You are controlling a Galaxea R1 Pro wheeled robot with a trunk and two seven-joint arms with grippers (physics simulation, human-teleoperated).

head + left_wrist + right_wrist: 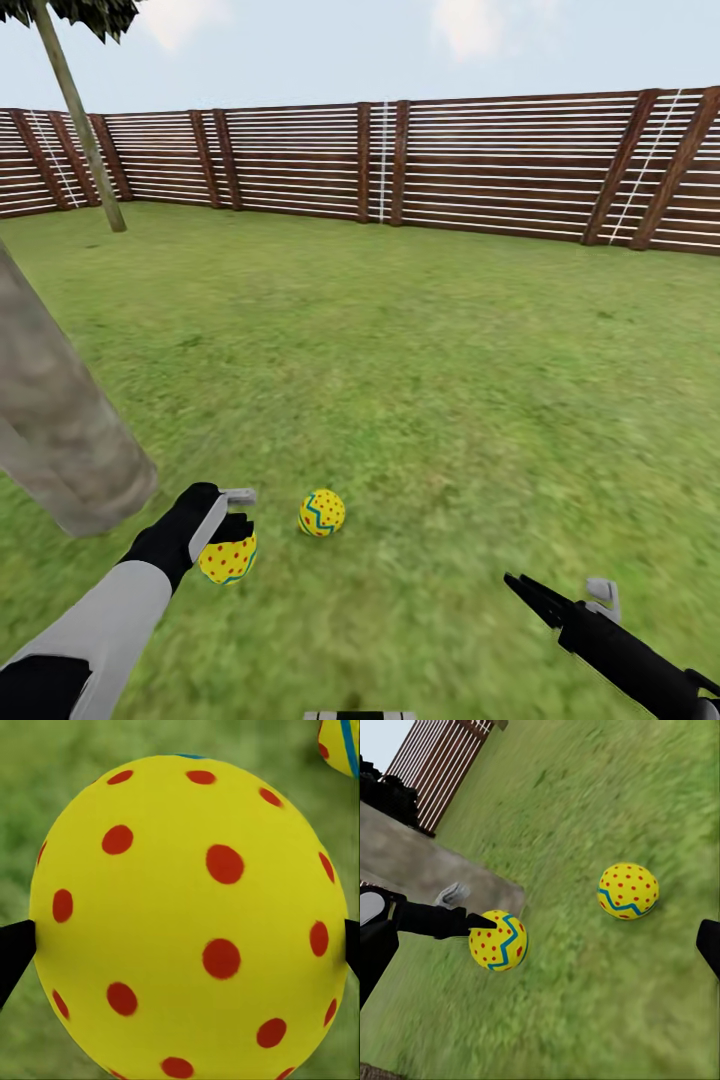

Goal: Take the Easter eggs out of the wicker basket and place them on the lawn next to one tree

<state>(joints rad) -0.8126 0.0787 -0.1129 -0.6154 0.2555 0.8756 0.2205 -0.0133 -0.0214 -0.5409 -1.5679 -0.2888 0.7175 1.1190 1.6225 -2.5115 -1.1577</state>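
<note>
A red-dotted yellow Easter egg (187, 919) sits pinched between the dark fingertips (13, 949) of the left gripper (228, 540), held low over the lawn (450, 380) just beside the thick grey-brown tree trunk (60, 430). A second egg (321, 512) already lies on the grass nearby. The right gripper (560, 595) hangs empty, how wide it stands unclear. The placing step appears underway; next the jaws likely need lowering, then release.
</note>
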